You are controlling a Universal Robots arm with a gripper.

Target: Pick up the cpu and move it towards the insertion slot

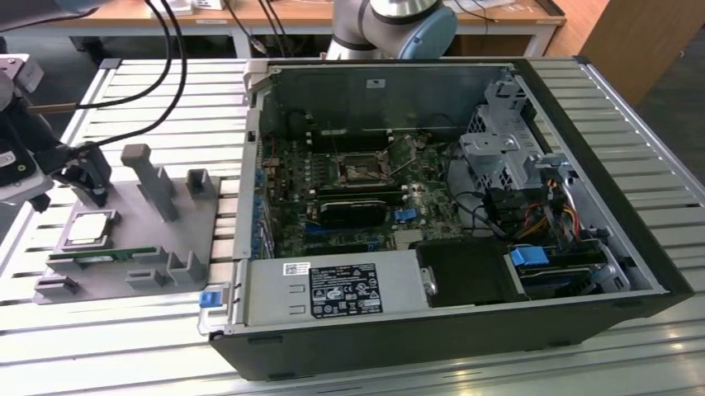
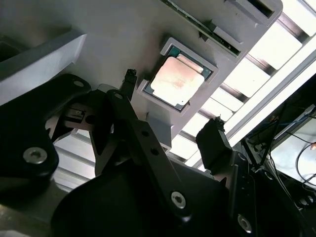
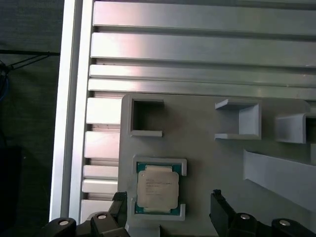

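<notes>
The cpu (image 1: 89, 228) is a small square chip with a shiny metal top, lying flat in a shallow recess of a grey holder plate (image 1: 210, 214) at the exterior view's left. My gripper (image 1: 88, 183) hangs just above it, open. In both wrist views the cpu (image 2: 177, 81) (image 3: 157, 186) shows between my two black fingertips (image 2: 214, 134) (image 3: 217, 198), which stand apart on either side of it and hold nothing. The insertion slot (image 1: 358, 169) is a small dark square socket with a metal frame on the board inside the open computer case, well off to the exterior view's right.
The open black case (image 1: 441, 330) lies on a slatted metal table (image 1: 144, 91). On the holder plate stand grey upright posts (image 1: 149, 177) and a long green memory stick (image 1: 101, 257) beside the cpu. Cables (image 1: 165, 49) trail across the table's back left.
</notes>
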